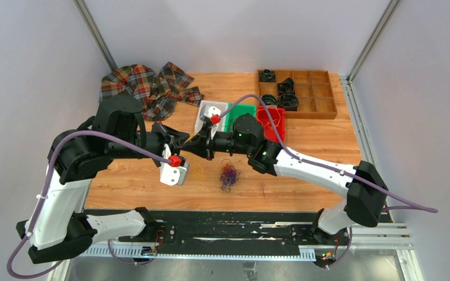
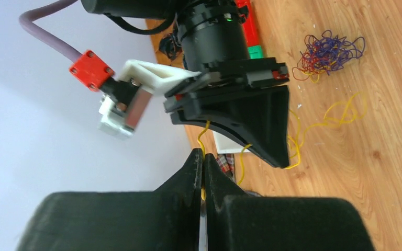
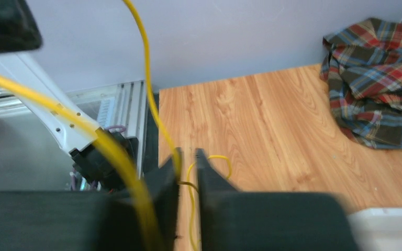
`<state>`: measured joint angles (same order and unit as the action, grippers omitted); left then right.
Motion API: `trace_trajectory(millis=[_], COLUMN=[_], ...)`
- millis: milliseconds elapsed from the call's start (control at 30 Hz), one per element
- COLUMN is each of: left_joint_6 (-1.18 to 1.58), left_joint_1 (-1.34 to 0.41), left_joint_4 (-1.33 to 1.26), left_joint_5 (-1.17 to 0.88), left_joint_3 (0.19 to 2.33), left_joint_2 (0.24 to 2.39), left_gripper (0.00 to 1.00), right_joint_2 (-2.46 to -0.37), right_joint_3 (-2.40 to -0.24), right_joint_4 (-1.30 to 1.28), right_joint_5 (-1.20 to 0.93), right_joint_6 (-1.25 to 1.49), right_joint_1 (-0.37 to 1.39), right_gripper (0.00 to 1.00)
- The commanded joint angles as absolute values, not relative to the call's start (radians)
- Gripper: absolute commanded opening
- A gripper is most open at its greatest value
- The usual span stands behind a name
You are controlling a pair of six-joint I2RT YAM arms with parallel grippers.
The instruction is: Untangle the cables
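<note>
Fingers on left (image 2: 186,175) pinch yellow cable (image 2: 200,140); right fingers (image 3: 212,178), nearly closed, apparently straddle it.

The light-brown wooden surface (image 1: 316,146) had a smooth, faintly satin grain. The rumpled red-and-green plaid cloth (image 1: 146,85) looked soft, woven and matt. The thin yellow wire (image 2: 340,112) wore a smooth, slightly glossy plastic coat, as did the small purple-and-yellow wire tangle (image 1: 229,174). The left hand (image 2: 203,159) and right hand (image 3: 188,154) had matt black plastic fingers, faintly grainy. The brown compartmented tray (image 1: 322,108) was plain matt wood. The red square bin (image 1: 271,122) was shiny plastic. The white arm shells (image 1: 310,167) were smooth, semi-gloss plastic.
</note>
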<state>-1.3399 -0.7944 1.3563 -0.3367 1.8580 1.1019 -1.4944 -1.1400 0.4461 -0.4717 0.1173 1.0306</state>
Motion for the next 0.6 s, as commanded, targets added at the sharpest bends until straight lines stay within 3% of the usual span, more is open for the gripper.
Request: trace_trajectory(millis=[0,200,567], left_joint_6=[-1.344,-1.226,-0.926], left_joint_1=[-0.801,-0.801,-0.799], left_joint_4=[1.286,1.086,1.080], left_joint_5=[-0.314,-0.189,-0.016], left_joint_3=[1.808,1.673,1.724], left_joint_2=[1.062,1.011,1.087], left_gripper=[0.05,0.96,0.98], right_joint_2=[-1.444,-1.328,-1.232], right_joint_3=[-1.105,-1.100,-1.153], right_joint_4=[0.610,0.476,0.140], right_joint_5=[-0.521,-0.434,-0.140], right_joint_6=[0.219,0.179,0.051], right_joint_1=[0.965,0.860,0.564], right_gripper=[0.01,0.00,0.01])
